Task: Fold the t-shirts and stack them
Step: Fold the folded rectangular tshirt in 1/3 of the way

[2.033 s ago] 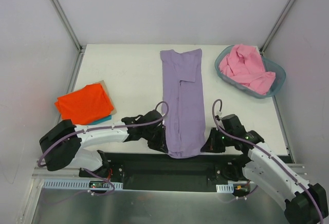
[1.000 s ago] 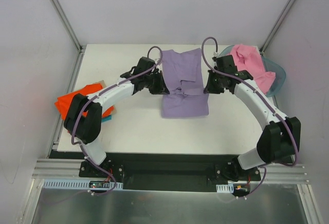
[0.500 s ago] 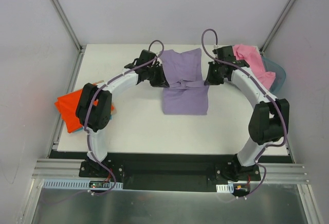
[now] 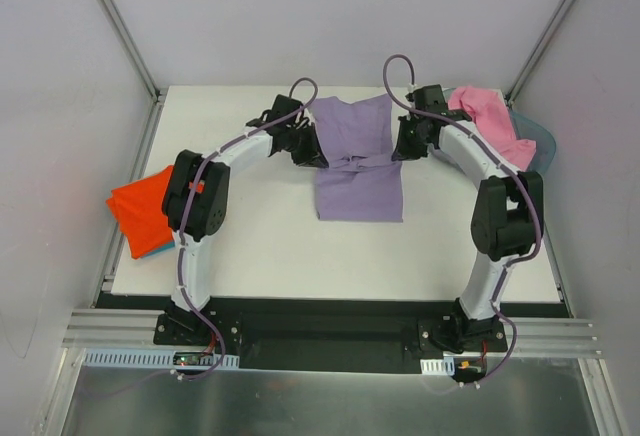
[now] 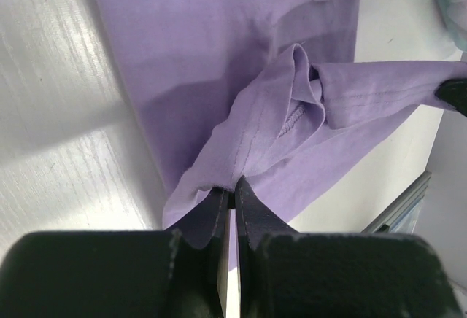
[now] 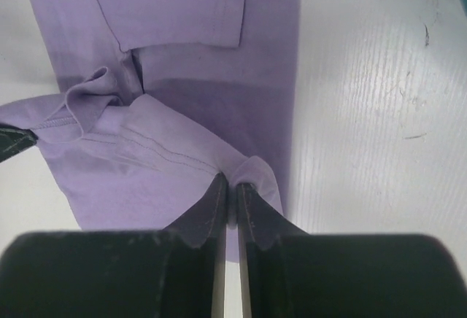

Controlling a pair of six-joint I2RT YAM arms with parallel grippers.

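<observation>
Grip — your left gripper [image 5: 232, 190] and right gripper [image 6: 232, 187] each pinch an edge of the lavender t-shirt [image 4: 358, 171]; | cloth — doubled over

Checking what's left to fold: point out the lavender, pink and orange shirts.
lavender shirt [image 4: 360, 196]: top view, folded front panel.
pink shirt [image 4: 495, 116]: top view, bunched middle.
orange shirt [image 4: 140, 211]: top view, flat top.
</observation>
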